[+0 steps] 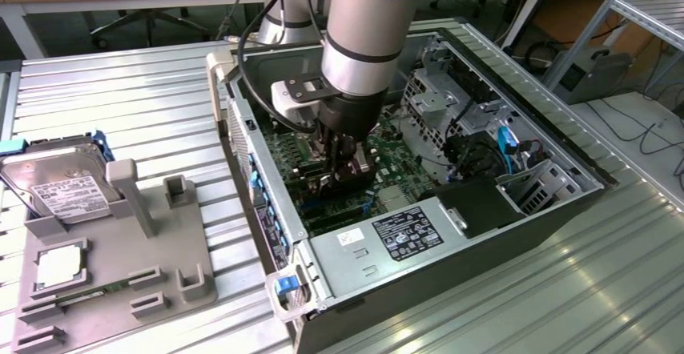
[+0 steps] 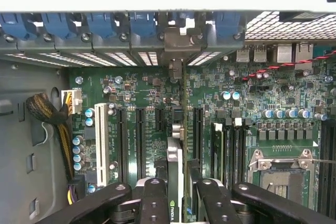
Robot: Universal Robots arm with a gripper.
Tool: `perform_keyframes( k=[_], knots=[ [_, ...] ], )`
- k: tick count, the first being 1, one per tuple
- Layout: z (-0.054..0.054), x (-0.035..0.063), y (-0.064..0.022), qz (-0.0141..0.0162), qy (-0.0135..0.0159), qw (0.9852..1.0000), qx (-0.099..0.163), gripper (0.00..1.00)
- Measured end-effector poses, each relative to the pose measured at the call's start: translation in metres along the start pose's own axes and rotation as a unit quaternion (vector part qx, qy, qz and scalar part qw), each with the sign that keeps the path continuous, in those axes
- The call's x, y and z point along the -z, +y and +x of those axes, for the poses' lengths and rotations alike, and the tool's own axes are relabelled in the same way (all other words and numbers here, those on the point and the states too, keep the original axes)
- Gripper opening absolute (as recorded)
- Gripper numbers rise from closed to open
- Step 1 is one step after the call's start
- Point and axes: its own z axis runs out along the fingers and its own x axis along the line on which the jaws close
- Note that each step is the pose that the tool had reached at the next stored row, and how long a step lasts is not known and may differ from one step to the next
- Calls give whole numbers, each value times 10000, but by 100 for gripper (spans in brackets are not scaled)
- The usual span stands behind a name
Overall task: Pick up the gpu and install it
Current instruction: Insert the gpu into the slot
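Fingers (image 2: 153, 203) clamp the gpu (image 2: 175, 182) edge-on right above the motherboard (image 2: 252, 103); if it's slightly off the slot, it'll probably jam.

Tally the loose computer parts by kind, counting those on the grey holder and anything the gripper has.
Hard drive, on the grey holder: 1
CPU chip, on the grey holder: 1
gpu, gripped edge-on by the gripper over the motherboard: 1
RAM stick, on the grey holder: 1
Total: 4
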Motion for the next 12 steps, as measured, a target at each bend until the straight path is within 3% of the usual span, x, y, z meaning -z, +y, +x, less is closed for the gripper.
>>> perform_keyframes(
  k=[12],
  knots=[
    [1, 0, 39, 4, 1, 10000, 0, 26]
  ],
)
